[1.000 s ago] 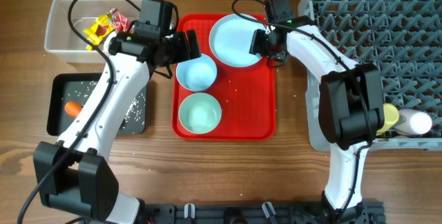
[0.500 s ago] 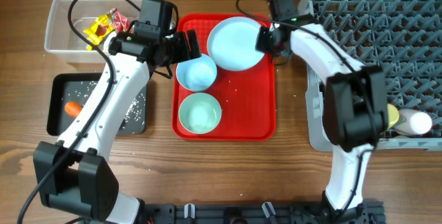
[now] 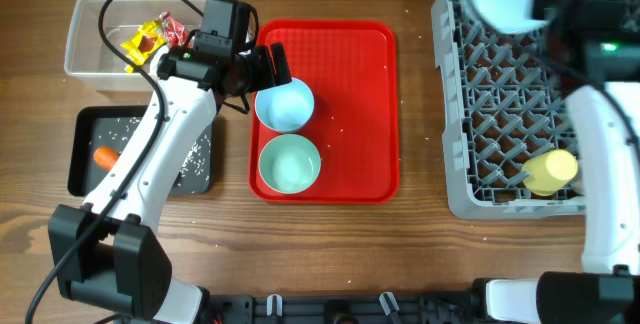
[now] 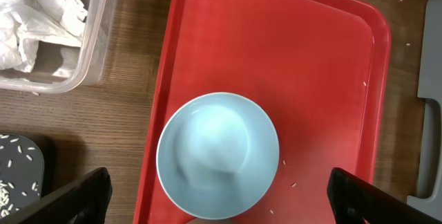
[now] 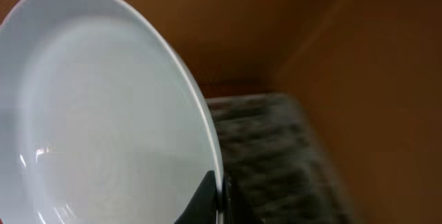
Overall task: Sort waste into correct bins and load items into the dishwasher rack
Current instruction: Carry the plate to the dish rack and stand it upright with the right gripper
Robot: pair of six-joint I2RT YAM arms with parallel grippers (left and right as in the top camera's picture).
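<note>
the plate (image 5: 103, 127) is pinched by its rim in the right gripper (image 5: 217, 200) and held up over the top-left corner of the dishwasher rack (image 3: 500, 114), as seen from overhead. the left gripper (image 4: 217, 186) is spread wide, nothing gripped, above the upper bowl (image 4: 207, 141), which is sat on the red tray (image 4: 311, 58) just beside the second bowl (image 3: 289, 163).

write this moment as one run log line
right end effector: shut on plate, above dishwasher rack | left end effector: open above far bowl | near bowl: on red tray
</note>
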